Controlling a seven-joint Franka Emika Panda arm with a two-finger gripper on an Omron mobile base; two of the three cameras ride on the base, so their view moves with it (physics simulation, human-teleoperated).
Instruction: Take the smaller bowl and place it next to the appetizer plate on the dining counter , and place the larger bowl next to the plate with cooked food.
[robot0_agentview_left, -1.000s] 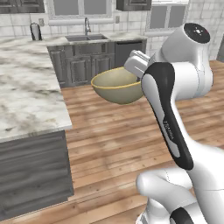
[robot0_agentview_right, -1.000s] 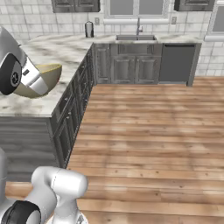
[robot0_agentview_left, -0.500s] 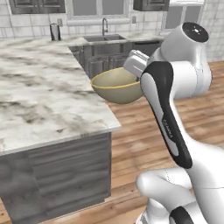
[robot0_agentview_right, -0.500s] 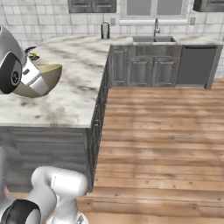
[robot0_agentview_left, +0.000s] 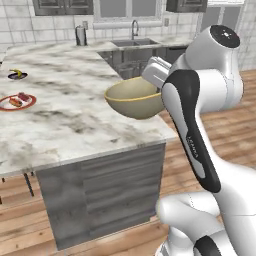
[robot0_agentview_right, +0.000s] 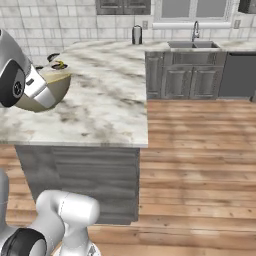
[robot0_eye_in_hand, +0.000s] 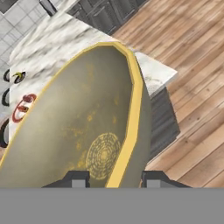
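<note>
My gripper (robot0_eye_in_hand: 114, 179) is shut on the yellowish rim of the larger bowl (robot0_eye_in_hand: 83, 131), with one fingertip inside the bowl and one outside. The wide tan larger bowl (robot0_agentview_left: 131, 99) hangs over the near corner of the dining counter (robot0_agentview_left: 75, 120), carried by the gripper (robot0_agentview_left: 156, 86). In the right base view the larger bowl (robot0_agentview_right: 50, 89) hangs at the left. Far back left on the marble lie the plate with cooked food (robot0_agentview_left: 17, 101) and, beyond it, the appetizer plate (robot0_agentview_left: 17, 75) with its yellow piece. The smaller bowl is out of view.
A sink with a faucet (robot0_agentview_left: 132, 36) and a metal canister (robot0_agentview_left: 80, 36) stand on the back worktop over grey cabinets (robot0_agentview_right: 192, 80). Open wood floor (robot0_agentview_right: 200, 165) lies right of the dining counter's dark base (robot0_agentview_left: 100, 195).
The whole picture has shifted as the base drove; the dining counter and its plates have come into view closer. The larger bowl stays in the gripper, held the same way.
</note>
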